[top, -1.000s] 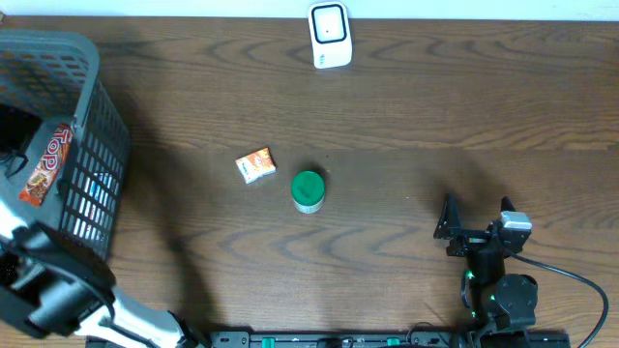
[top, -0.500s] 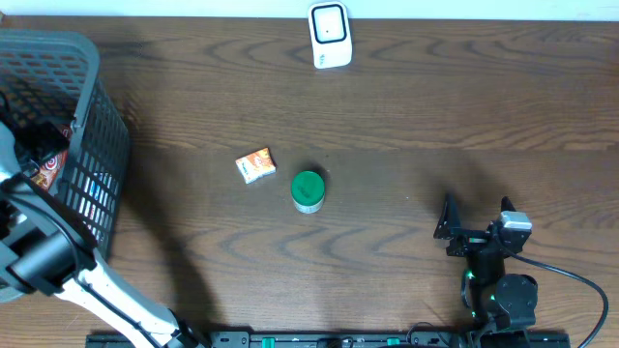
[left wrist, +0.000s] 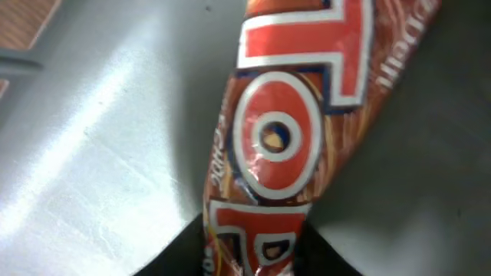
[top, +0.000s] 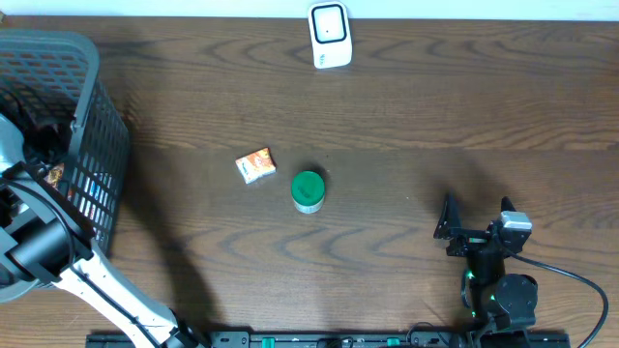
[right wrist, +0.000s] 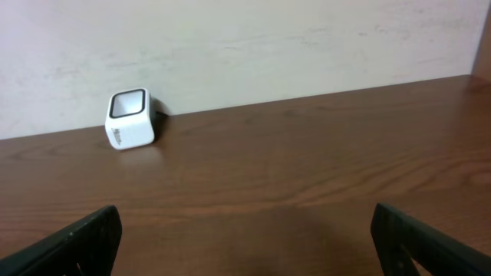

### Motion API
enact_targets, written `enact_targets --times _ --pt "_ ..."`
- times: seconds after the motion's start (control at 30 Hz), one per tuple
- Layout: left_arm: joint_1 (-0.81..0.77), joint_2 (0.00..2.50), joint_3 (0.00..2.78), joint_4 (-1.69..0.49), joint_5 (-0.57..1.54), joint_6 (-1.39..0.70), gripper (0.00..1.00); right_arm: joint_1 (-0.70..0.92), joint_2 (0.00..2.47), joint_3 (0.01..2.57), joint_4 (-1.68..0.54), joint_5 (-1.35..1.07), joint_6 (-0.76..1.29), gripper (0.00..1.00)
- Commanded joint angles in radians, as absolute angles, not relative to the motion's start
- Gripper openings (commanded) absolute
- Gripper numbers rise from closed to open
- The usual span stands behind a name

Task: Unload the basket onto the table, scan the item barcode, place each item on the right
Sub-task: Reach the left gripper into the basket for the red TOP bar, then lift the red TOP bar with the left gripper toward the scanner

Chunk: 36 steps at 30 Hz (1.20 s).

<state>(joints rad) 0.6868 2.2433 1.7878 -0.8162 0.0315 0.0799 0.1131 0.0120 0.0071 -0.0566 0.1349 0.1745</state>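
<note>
Two dark fingers (left wrist: 180,261) of the left gripper (left wrist: 253,249) press against either side of the snack packet (left wrist: 280,130), so the jaws are clamped on its near end. The packet runs away from the jaws, tilted to the right, over a pale grey surface inside the basket (top: 92,92). Big red letters with white outlines spell "TOP" along the brown wrapper. Smaller white writing at its edge is too blurred to read.

Seen from overhead, the left arm (top: 39,246) is bent over the basket's rim from the near left edge of the table (top: 406,126) and points down inside. Only a sliver of the orange-brown wrapper shows beside it there.

The right gripper (top: 477,215) sits low at the near right, pointing toward the far edge, its jaws wide apart. Mid-table lie a small orange box (top: 255,165) and, just beside it, a green-lidded tub (top: 308,190). Farthest off, against the wall, stands the white scanner (top: 329,36).
</note>
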Motion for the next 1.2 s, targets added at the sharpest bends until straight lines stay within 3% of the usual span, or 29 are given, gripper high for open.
enact_targets --times 0.0,0.03,0.27,0.53,0.73,1.0,1.17 --pt "0.697 2.308 1.753 -0.861 0.019 0.088 0.19 0.113 0.006 0.006 -0.059 0.141 0.163 0.99" --pt "0.698 2.296 1.753 -0.871 0.019 0.08 0.13 0.113 0.006 0.006 -0.059 0.141 0.163 0.99" --pt "0.698 2.087 1.758 -0.897 0.019 -0.094 0.12 0.113 0.006 0.006 -0.06 0.141 0.163 0.99" --pt "0.696 1.57 1.76 -0.864 0.028 -0.32 0.11 0.113 0.006 0.006 -0.059 0.141 0.163 0.99" --pt "0.638 1.279 1.759 -0.817 0.466 -0.405 0.11 0.113 0.006 0.006 -0.06 0.141 0.163 0.99" --pt "0.121 1.254 1.679 -0.874 0.527 -0.325 0.13 0.113 0.006 0.006 -0.06 0.141 0.163 0.99" --pt "-0.151 1.393 1.569 -0.883 0.236 -0.303 0.15 0.113 0.006 0.006 -0.06 0.141 0.163 0.99"
